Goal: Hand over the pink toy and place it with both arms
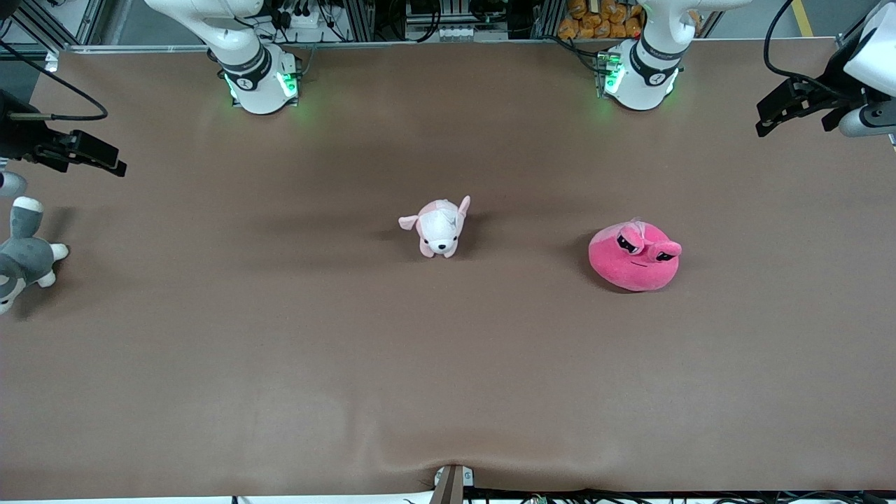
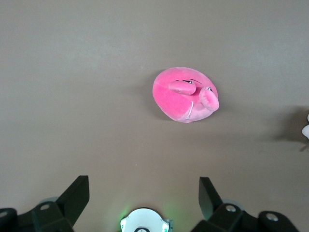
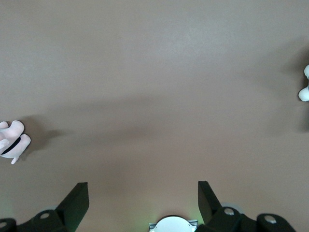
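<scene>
brown cloth-covered table (image 1: 448, 364) | round hot-pink plush toy (image 1: 634, 255) lying toward left arm's end, untouched | left gripper (image 1: 787, 112), right gripper (image 1: 84, 155): raised, fingers spread, empty | step: pre-pick | next: left gripper descends over toy

Pink toy (image 1: 633, 257): soft plush, matt. Puppy (image 1: 439, 227) and grey animal (image 1: 24, 255): plush, fuzzy. Table (image 1: 448, 364): brown matt cover, slightly rippled. Arms (image 1: 255, 70): glossy white plastic shells. Grippers (image 2: 144, 193): black matt.

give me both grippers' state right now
left gripper: open, empty, up over the table's left-arm end.
right gripper: open, empty, up over the right-arm end.
</scene>
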Robot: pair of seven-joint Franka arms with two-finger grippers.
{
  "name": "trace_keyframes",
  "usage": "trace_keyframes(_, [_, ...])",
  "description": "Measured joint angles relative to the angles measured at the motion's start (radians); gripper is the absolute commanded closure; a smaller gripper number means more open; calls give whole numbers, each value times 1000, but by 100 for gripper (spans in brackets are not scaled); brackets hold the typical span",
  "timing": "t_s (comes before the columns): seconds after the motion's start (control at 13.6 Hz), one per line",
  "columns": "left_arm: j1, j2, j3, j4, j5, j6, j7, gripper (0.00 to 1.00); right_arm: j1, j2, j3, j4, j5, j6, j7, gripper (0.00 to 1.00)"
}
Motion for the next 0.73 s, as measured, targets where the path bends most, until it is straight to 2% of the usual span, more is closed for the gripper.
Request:
trace_keyframes(0.51, [7,4,3,14,1,0,0,0,5,0,0,0,1,0,1,0])
trace_keyframes(0.73, [9,34,4,43,2,0,0,0,13,0,0,0,1,0,1,0])
